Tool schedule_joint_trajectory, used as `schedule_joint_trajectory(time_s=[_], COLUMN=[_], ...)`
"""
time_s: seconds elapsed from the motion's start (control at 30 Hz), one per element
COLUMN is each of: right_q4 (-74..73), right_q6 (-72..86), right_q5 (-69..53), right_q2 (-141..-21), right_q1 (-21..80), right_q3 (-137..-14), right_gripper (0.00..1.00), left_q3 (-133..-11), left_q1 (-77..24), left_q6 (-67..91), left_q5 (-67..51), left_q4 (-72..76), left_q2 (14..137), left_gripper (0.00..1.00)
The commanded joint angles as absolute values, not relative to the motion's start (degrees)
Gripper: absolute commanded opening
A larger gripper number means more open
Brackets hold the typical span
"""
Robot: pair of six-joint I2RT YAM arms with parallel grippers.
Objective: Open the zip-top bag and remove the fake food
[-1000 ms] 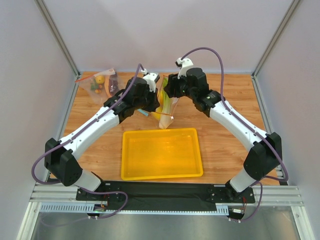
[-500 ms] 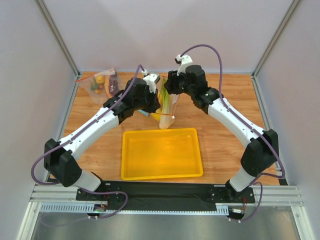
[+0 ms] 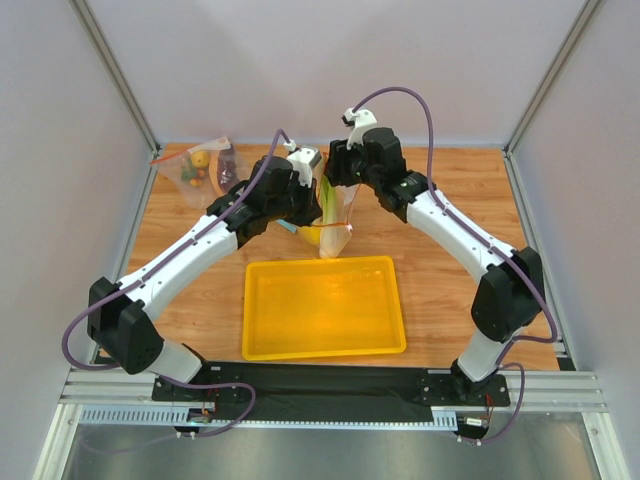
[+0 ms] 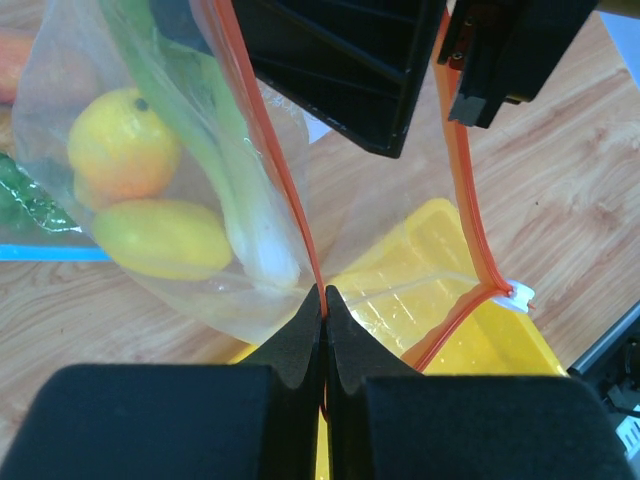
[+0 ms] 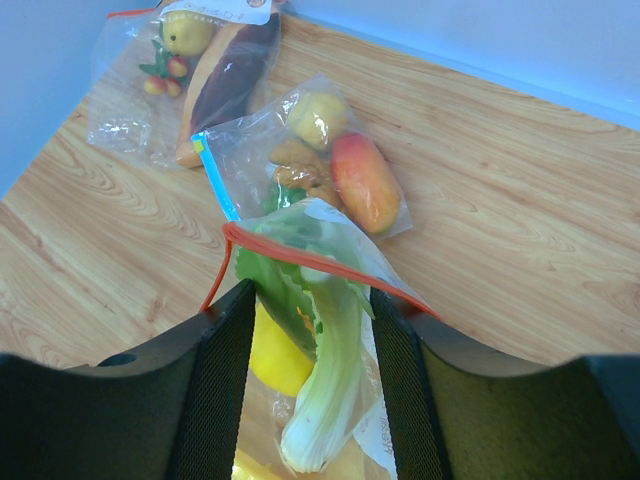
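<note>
One zip-top bag (image 3: 338, 222) sits between my two grippers, with three fake food pieces inside.

I count three bags and one yellow tray (image 3: 324, 350). The zip-top bag is just beyond the tray's far edge, its long axis running from the grippers toward the tray, its mouth gaping. My left gripper (image 4: 324, 300) is clenched on one red-orange lip. My right gripper (image 5: 312, 295) has its jaws partly apart astride the bag; I cannot tell whether they press it. Inside are one celery stalk (image 4: 240, 210) lying along the pinched lip, one orange fruit (image 4: 118, 140) and one yellow fruit (image 4: 160, 238). The blue-zip bag (image 5: 320, 160) and the eggplant bag (image 5: 190, 60) lie on the table (image 3: 440, 310).
</note>
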State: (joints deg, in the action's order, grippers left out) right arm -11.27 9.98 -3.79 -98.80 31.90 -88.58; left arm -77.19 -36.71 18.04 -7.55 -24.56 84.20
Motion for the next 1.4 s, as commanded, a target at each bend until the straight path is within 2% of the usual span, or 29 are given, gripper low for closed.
schedule_joint_trajectory(time_s=[0.0,0.1,0.17,0.2,0.23,0.33,0.4,0.83,1.37], right_q4=[-6.42,-5.80,-5.28,-4.58,-4.31,-3.25,-2.38,-2.37,-4.05], right_q6=[9.32,8.88,8.62,8.44,8.26,7.82,7.65,4.57,3.95], right_q5=[-5.62,-4.93,-4.75,-4.75,-4.92,-5.97,-7.03,-9.49,-17.13], right_q2=[-99.84,-100.55,-101.07,-101.25,-101.34,-101.25,-100.55,-89.48,-82.27], right_q1=[31.82,31.90,31.90,31.82,31.82,31.90,31.90,33.57,35.16], right_q3=[-90.88,-91.14,-91.14,-91.06,-90.97,-90.44,-88.87,-78.58,-74.97], right_gripper=[0.52,0.51,0.43,0.37,0.24,0.05,0.00,0.00,0.00], left_q3=[-77.25,-77.17,-76.91,-76.82,-76.64,-76.73,-76.99,-77.08,-77.70], left_q1=[-36.74,-36.74,-36.74,-36.74,-36.74,-36.74,-36.65,-27.96,-25.66], left_q6=[17.84,17.84,17.93,17.84,17.93,17.75,17.23,20.48,21.53], left_q5=[-9.84,-10.11,-10.28,-10.54,-10.63,-10.03,-7.93,-10.81,-15.11], left_q4=[-22.85,-22.76,-22.41,-22.24,-22.24,-22.41,-23.02,-22.85,-22.85], left_q2=[81.91,81.65,81.47,81.39,81.56,81.65,81.48,79.89,83.41], left_gripper=[0.00,0.00,0.00,0.00,0.00,0.00,0.00,0.00,0.00])
